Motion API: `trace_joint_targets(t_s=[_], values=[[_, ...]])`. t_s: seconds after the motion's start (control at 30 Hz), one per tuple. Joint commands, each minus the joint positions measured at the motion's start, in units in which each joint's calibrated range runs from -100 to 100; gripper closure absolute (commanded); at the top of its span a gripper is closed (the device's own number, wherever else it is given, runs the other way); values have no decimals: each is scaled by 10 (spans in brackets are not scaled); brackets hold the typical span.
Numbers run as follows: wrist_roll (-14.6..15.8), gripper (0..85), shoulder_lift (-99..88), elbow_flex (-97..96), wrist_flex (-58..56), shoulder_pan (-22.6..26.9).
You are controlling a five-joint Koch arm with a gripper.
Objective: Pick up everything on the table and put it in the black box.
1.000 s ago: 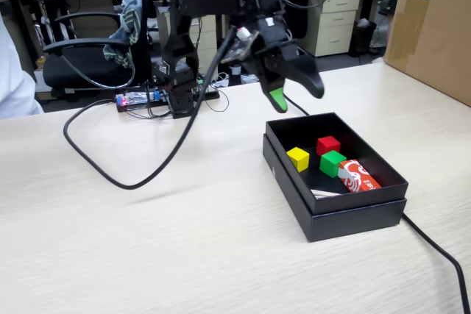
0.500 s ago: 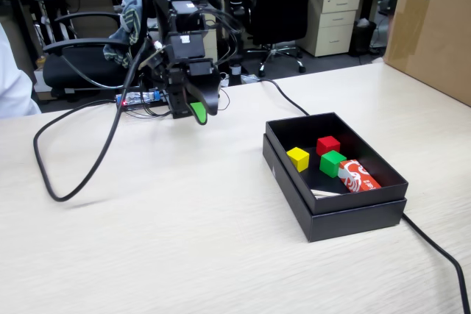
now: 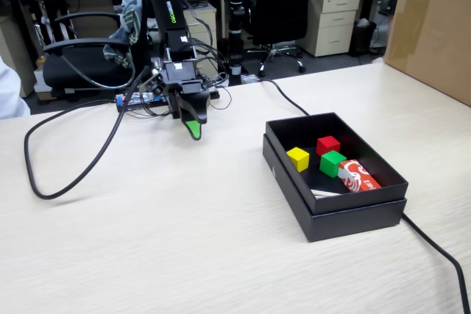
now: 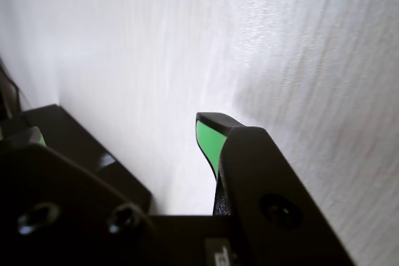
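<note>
**Box filled, arm hanging empty near its base**

The black box [image 3: 335, 196] is sitting open on the pale wooden counter [image 3: 184, 240], toward the right of the fixed view. Inside it are lying a yellow cube [image 3: 298, 158], a red cube [image 3: 328, 144], a green cube [image 3: 333, 163] and a red-and-white packet [image 3: 358, 176] leaning at the right end (the green cube is touching or nearly touching the packet). No loose item is showing on the counter in either view; only a black cable [image 3: 66, 174] is looping across it.

Well to the left of the box, the gripper [image 3: 193, 129] is pointing down just above the counter. In the wrist view the green-padded fingertip [image 4: 209, 141] is standing apart from the other jaw, so the gripper [image 4: 124, 138] is reading as open a little, and it is gripping nothing.

Judging from this, the collecting looks finished. The sensible step is a check: sweeping the camera over the counter's hidden edges before moving, and keeping the jaws clear of the cable.
</note>
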Motion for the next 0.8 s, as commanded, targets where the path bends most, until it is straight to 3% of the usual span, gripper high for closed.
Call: trace_joint_targets(t_s=[0.0, 0.2, 0.77], values=[[-13, 375, -17, -33, 98, -3], [-24, 371, -17, -152, 196, -10], [-23, 370, -10, -172, 127, -11]])
